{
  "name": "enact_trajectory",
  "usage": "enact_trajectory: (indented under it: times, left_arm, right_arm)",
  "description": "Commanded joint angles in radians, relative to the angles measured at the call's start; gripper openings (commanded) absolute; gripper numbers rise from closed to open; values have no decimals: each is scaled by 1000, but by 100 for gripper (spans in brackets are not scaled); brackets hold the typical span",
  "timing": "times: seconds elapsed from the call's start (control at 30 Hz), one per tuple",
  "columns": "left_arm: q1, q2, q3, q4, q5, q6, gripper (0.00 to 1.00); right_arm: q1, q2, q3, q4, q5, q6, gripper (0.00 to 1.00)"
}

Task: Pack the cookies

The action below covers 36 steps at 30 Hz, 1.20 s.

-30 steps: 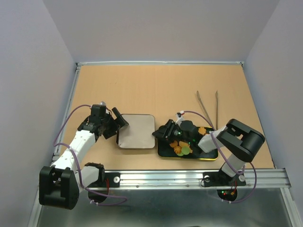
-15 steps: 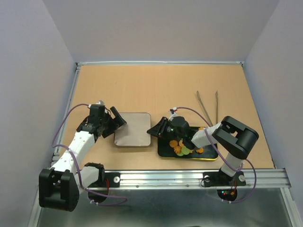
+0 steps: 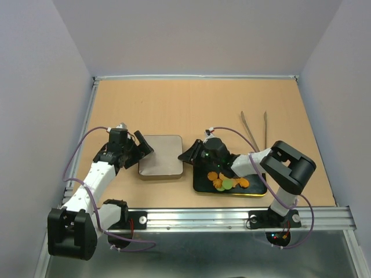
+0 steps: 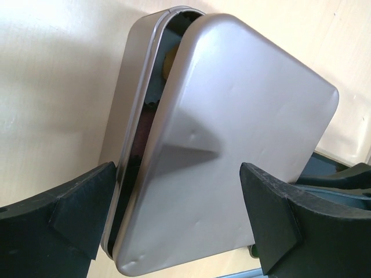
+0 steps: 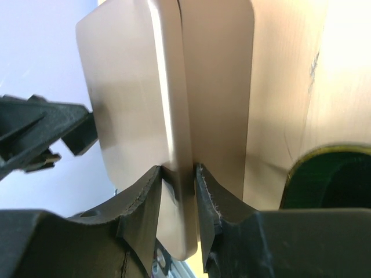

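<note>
Right gripper (image 5: 181,172) is pinched narrow on the right edge of the lid (image 4: 243,116), holding it tilted over the tin (image 4: 136,75) so that a dark gap shows along one side. Left gripper (image 4: 177,168) stands wide, one finger beside the tin and the other over the lid, touching neither as far as we can see. The tin sits toward the near edge of the table (image 3: 191,104), left of the middle.

We read the packing as partly done. Something tan shows through the gap, so we take it that some pieces are inside, though we cannot count them. A small heap of orange and green cookies (image 3: 227,182) lies on the black tray (image 3: 200,184) just right of the tin, also by the near edge. Tongs (image 3: 255,132) lie toward the right edge, untouched. We judge that those cookies have yet to go in, and the lid is not seated flat.
</note>
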Motion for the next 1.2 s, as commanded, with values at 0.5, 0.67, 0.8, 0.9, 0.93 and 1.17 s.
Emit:
enact_trajectory:
  times: [0.5,0.67,0.8,0.9,0.93,1.17]
  left_arm:
    - [-14,-35,-43,120,235,5,98]
    - [-14,-46,-45,120,225,-9,97]
    - [-11,-61,-29,99,148,-32,88]
    - [5,-58,4,75,113,-24,85]
    - [10,-57,15,67,107,-18,84]
    - [36,-57,72,10,16,25,81]
  right_arm:
    - [110,54,401,-435,25,-138,54]
    - [122,80,447,-453,25,-129,54]
    - [122,96,496,-482,36,-126,54]
    - [124,99,536,-540,56,-139,54]
    - [124,99,540,-550,59,-144,54]
    - [124,79,539,-596,73,-144,54]
